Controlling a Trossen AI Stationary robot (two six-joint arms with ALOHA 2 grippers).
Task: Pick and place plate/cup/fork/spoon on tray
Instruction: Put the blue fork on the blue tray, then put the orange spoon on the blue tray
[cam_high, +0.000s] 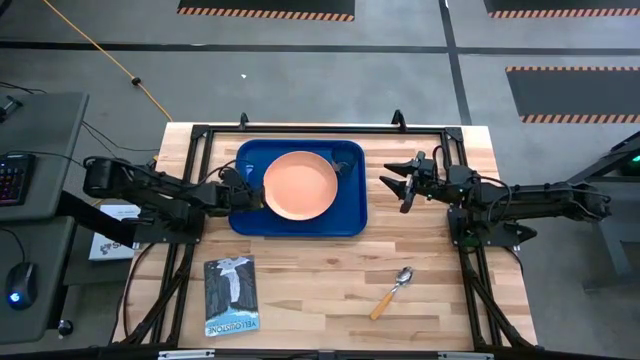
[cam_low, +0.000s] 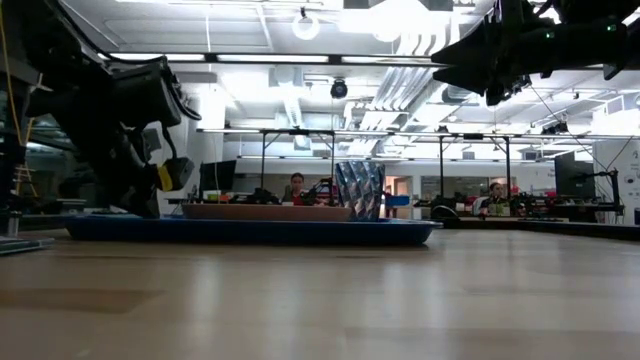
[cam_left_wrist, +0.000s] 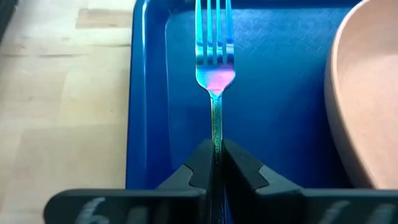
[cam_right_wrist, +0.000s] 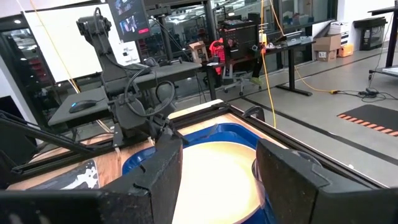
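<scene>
The blue tray (cam_high: 350, 215) lies mid-table with the peach plate (cam_high: 300, 186) resting flat in it and the dark cup (cam_low: 360, 190) standing at its far right corner. My left gripper (cam_left_wrist: 216, 163) is over the tray's left strip beside the plate, shut on the fork (cam_left_wrist: 215, 62), whose tines point away from it over the tray floor (cam_left_wrist: 273, 112). My right gripper (cam_high: 405, 186) hangs open above the table to the right of the tray, touching nothing. The spoon (cam_high: 392, 291) lies on the wood near the front right. My left gripper pinches the fork's slim stem (cam_left_wrist: 216, 134), a short way behind the tines, between its two fingers. The fingers slant down from the table's left side and lie along the fork. The fork's rear end is hidden by the fingers. Whether the tines touch the tray floor I cannot tell.
A dark booklet (cam_high: 231, 295) lies near the front left edge. A black frame (cam_high: 320, 128) borders the wooden table. Bare wood lies between the tray and the spoon.
</scene>
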